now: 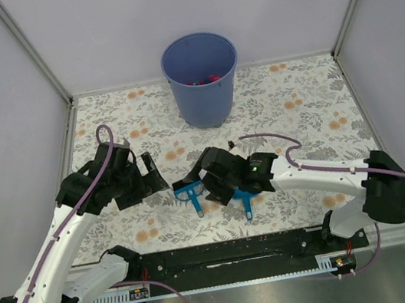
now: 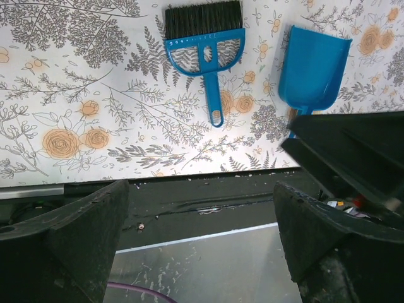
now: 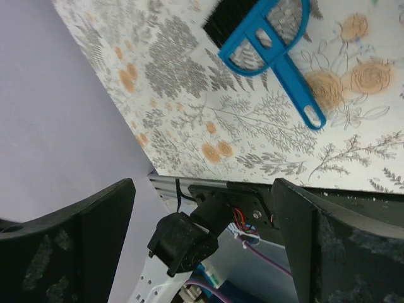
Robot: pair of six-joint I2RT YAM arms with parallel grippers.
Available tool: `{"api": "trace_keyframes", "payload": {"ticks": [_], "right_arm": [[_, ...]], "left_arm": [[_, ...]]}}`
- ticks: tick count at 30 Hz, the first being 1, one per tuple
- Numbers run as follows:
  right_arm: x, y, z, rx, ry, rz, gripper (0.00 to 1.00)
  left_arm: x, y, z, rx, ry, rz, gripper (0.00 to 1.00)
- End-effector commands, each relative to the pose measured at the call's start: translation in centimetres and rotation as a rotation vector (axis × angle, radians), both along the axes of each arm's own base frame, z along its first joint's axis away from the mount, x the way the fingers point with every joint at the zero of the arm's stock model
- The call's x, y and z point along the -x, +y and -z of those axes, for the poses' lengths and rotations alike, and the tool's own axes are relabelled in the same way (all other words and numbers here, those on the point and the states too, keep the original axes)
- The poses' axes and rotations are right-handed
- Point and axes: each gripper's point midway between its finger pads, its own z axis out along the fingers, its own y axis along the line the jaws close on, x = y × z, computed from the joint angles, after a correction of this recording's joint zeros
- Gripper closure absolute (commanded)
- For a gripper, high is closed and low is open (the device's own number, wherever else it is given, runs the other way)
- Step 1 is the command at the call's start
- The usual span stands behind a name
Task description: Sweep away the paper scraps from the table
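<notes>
The table point(image 1: 303, 103) point(image 2: 95, 76) point(image 3: 189, 76) is a flat white top printed with grey leaves and orange flowers, framed in metal at its sides. A black slotted rail point(image 1: 220, 253) runs along its near edge. A blue bin point(image 1: 206, 100) stands upright at the far middle. Nearer the middle a blue brush point(image 1: 192, 196) point(image 2: 205, 53) point(image 3: 265, 44) lies flat, black bristles away from the rail, handle toward it. Just to its right, not touching, lies a blue dustpan point(image 1: 247, 206) point(image 2: 312, 63), wide mouth pointing the same way.
</notes>
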Motion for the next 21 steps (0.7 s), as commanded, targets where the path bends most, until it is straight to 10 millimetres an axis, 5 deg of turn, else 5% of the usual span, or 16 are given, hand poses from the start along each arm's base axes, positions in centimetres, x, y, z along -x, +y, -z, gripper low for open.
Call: {"api": "trace_keyframes", "payload": {"ticks": [1,13,21], "right_arm": [[-2.0,-3.1,-5.2,0.050,-0.229,0.027,0.01],[-3.2,-10.5,-13.5,0.301,-0.745,-0.139,0.01],[-3.0,-15.1,-17.5,0.365,-0.855,-0.084,0.01]], "left_arm": [[-0.7,0.6,-1.4,-0.013,-0.058,-0.010,0.01],[-0.8,1.4,-1.9,-0.028,-0.105,-0.034,0.01],[-1.2,1.8,-3.2,-0.008,-0.191,-0.056,0.01]]}}
